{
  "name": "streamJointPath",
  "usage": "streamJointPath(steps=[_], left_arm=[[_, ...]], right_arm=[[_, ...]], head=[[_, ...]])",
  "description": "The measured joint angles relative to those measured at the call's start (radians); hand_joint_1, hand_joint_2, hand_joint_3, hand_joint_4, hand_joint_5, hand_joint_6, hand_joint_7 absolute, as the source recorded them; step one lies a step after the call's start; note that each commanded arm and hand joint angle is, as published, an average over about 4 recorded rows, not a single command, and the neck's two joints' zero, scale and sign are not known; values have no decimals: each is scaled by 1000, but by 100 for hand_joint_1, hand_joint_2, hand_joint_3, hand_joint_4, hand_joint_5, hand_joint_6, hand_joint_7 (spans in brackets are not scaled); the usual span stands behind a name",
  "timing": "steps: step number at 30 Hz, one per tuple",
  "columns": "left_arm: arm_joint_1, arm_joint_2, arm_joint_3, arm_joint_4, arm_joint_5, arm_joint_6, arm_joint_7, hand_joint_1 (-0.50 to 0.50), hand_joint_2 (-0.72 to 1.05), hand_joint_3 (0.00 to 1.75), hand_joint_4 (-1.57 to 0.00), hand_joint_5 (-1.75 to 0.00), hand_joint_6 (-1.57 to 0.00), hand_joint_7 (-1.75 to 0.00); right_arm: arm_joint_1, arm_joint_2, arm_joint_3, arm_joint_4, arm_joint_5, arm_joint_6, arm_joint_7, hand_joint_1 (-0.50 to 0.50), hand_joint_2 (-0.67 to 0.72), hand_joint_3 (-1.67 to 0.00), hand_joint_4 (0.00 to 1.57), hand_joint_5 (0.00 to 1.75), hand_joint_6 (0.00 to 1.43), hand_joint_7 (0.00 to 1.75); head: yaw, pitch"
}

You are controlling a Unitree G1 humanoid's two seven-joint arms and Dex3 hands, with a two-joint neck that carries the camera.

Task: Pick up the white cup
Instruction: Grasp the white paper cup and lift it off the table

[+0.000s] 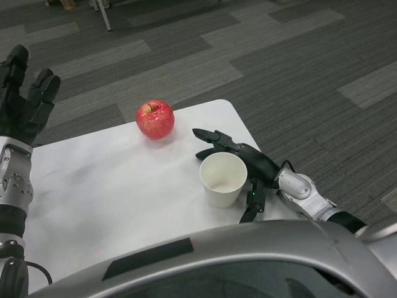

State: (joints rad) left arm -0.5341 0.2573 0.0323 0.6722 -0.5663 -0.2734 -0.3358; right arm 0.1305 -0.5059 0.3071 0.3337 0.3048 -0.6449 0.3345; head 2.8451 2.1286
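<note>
— Head view first: what is the right hand doing?

— It lies low over the near right part of the white table, wrapped partway round the white cup. Its upper fingers reach past the far side of the cup's rim, and a lower finger points down toward the table on the cup's near right side. The palm sits against the cup's right wall.

— So it has hold of the cup?

— That cannot be told. The fingers curve around it and the palm looks to be touching, but the frame does not show whether they press in or only bracket it. The cup's base appears to rest on the table, upright, mouth open and facing up.

— And where does the cup stand on the table?

— Near the right edge, toward the front, with the silver right forearm running off to the lower right behind the hand.

— Anything else close by?

— A red apple sits farther back, near the table's far edge, to the left of the cup and clear of it.

— The other hand?

— The left hand is raised at the picture's left edge, beyond the table's left side, fingers stretched upward and apart, holding nothing. Grey striped carpet covers the floor beyond the table.
</note>
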Motion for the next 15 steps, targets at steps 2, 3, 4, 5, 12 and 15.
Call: streamJointPath(steps=[2, 3, 4, 5, 12, 15], left_arm=[[1, 0, 0, 0, 0, 0, 0, -41, 87, 9, 0, -21, 0, -14], [2, 0, 1, 0, 0, 0, 0, -41, 87, 9, 0, -21, 0, -14], [4, 0, 2, 0, -1, 0, 0, -41, 87, 9, 0, -21, 0, -14], [6, 0, 3, 0, -1, 0, 0, -41, 87, 9, 0, -21, 0, -16], [23, 0, 14, 0, -4, -5, 0, -41, 87, 9, 0, -21, 0, -16], [28, 0, 22, 0, -4, -5, 0, -41, 87, 9, 0, -21, 0, -14]], right_arm=[[-7, 9, 3, 11, 3, -4, -11, -44, 53, -32, 0, 150, 0, 105], [-9, 14, 3, 16, 4, -7, -17, -43, 52, -42, 0, 155, 0, 119], [-11, 19, 3, 23, 5, -14, -23, -42, 50, -54, 0, 160, 0, 134], [-13, 23, 4, 30, 5, -21, -27, -42, 49, -61, 0, 162, 0, 143], [-39, 35, 12, 71, 5, -47, -38, -21, 9, -105, 31, 175, 16, 168], [-51, 37, 15, 85, 6, -52, -39, -10, 3, -99, 97, 172, 53, 164]], head=[[4, 0], [7, 1], [10, 2], [14, 3], [36, 10], [46, 10]])
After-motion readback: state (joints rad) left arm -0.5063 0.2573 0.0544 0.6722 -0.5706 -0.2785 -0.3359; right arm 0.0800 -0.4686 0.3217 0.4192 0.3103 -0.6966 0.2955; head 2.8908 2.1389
